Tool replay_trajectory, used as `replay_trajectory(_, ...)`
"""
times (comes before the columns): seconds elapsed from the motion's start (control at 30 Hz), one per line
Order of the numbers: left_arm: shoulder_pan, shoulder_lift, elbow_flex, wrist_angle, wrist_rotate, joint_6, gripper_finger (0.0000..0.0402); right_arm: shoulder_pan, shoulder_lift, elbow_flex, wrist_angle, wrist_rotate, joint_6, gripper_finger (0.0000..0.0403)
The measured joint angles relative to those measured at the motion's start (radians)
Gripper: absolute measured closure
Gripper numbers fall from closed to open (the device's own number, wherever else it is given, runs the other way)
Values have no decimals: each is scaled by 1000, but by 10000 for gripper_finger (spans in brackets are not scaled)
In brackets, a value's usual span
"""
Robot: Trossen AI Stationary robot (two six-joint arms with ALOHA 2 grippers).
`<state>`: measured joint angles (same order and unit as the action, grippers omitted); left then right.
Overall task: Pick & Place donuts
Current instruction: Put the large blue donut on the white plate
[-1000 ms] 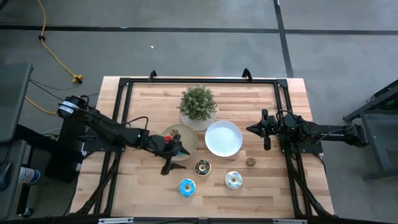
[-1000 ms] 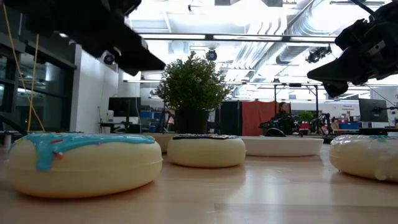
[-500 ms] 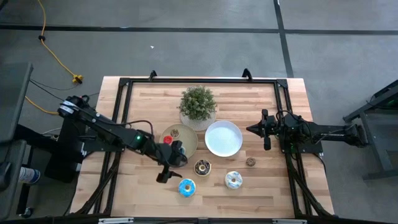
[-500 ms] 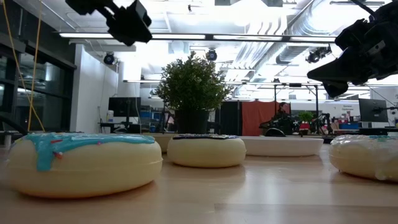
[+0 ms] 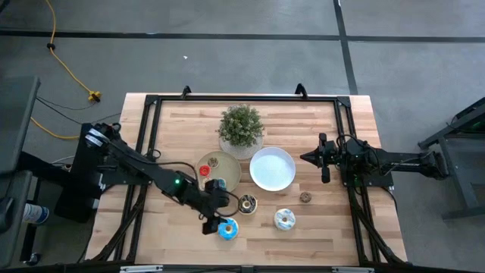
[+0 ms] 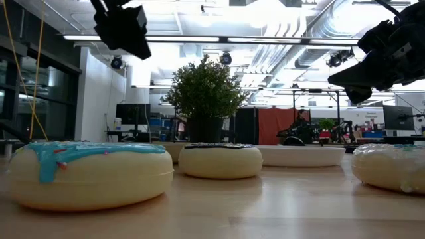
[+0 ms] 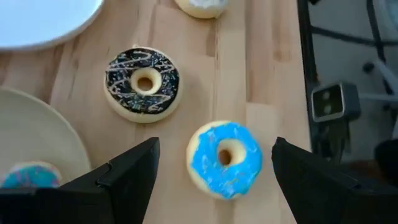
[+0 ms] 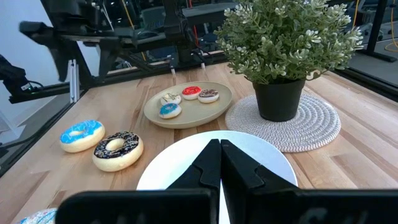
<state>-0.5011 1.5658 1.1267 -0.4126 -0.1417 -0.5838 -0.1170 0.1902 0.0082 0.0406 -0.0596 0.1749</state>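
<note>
My left gripper (image 5: 217,223) hangs open above the large blue-iced donut (image 7: 224,158), one finger on either side of it in the left wrist view, touching nothing. A dark chocolate donut (image 5: 247,203) lies flat beside it. A white-iced donut (image 5: 285,220) and a small brown one (image 5: 305,197) lie farther right. The tan plate (image 8: 211,107) carries several small donuts, among them a red one (image 8: 191,92) and a blue one (image 8: 169,110). My right gripper (image 5: 303,158) waits shut at the right rim of the white plate (image 5: 273,168).
A potted plant (image 5: 241,129) on a woven mat stands at the far side, behind both plates. The black frame rails (image 5: 148,136) run along the table's left, far and right sides. Bare wood lies along the near edge, right of the white-iced donut.
My left gripper has moved from over the tan plate toward the table's near edge and a little to the right, and now hangs over the blue-iced donut. The donuts on the table have kept their places.
</note>
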Motion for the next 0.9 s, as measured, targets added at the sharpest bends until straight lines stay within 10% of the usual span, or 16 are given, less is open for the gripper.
replay_trajectory(0.9,-74,308,216,-214,4,63,101,0,6,0,0,0,0,402)
